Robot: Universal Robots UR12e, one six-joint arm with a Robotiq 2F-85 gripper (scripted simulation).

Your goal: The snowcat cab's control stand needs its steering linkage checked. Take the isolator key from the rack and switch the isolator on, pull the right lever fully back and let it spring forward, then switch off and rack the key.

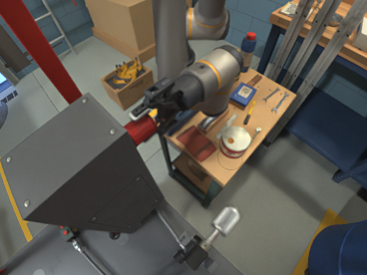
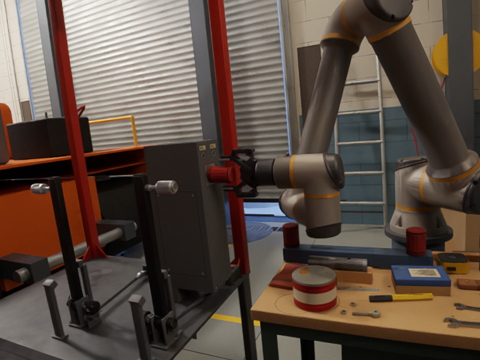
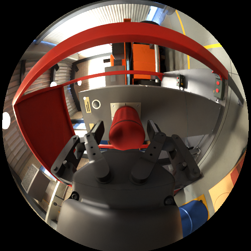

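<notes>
The red isolator key sticks out of the grey control cabinet, seated in its plate on the side face. My gripper is level with the key's outer end, and it stands open and holds nothing. The right lever with its silver knob rises upright beside the cabinet, and a second lever stands further left. The blue key rack sits at the back of the workbench, carrying two red pegs.
A red steel post rises just behind the key and my wrist, with roller doors beyond. The workbench below my arm holds a red-and-white tin, a blue box, a screwdriver and spanners. A cardboard box sits on the floor.
</notes>
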